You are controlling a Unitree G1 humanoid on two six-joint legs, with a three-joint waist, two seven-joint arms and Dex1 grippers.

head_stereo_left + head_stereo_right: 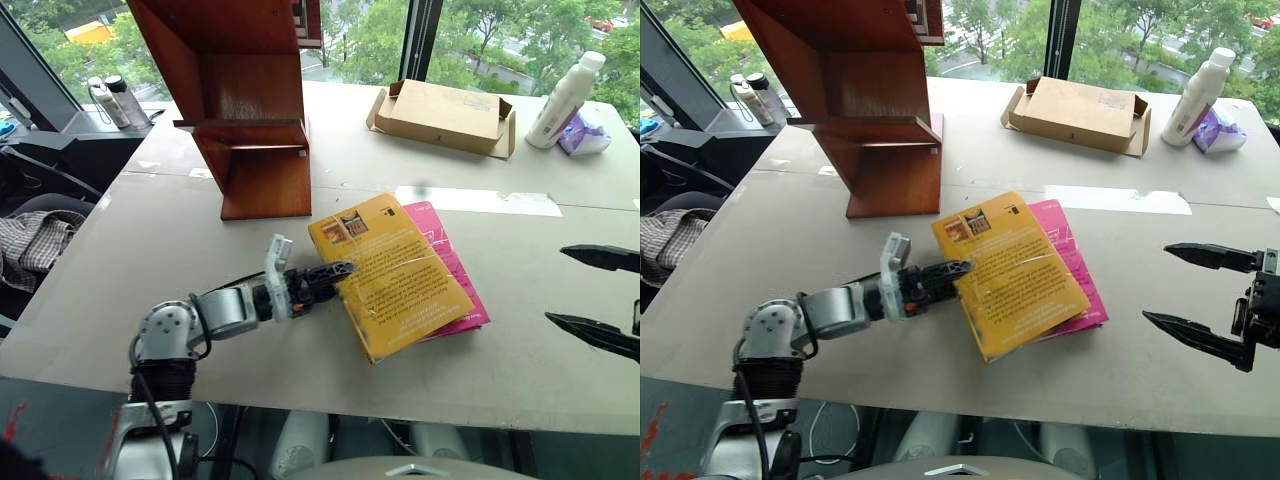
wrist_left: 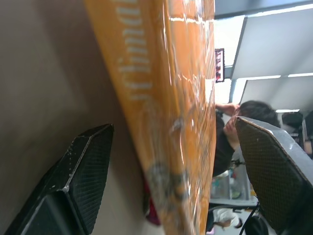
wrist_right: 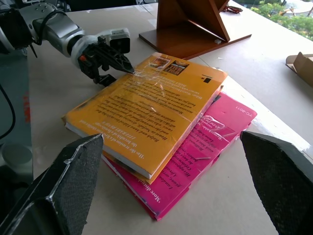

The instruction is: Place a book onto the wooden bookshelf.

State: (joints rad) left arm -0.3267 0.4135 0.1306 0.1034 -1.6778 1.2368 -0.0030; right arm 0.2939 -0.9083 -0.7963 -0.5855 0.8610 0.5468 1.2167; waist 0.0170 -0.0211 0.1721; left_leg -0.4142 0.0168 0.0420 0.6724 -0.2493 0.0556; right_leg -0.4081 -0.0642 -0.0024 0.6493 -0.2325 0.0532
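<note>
A pale grey table (image 1: pixel 150 260) stands by tall windows with green trees outside. The book (image 1: pixel 390 275), thick, yellow-orange and shrink-wrapped, lies flat on a pink book (image 1: pixel 450 265), in front of the wooden bookshelf (image 1: pixel 250 110). The left gripper (image 1: pixel 335 272) is spread wide around its spine edge, seemingly not clamping. The right gripper (image 1: pixel 1200 300) hovers wide open and empty. The left wrist view catches a person (image 2: pixel 234 132) beyond.

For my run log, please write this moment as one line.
left gripper: open, fingers astride spine edge of book | right gripper: open, apart | book: on pink book, table | wooden bookshelf: no book
</note>
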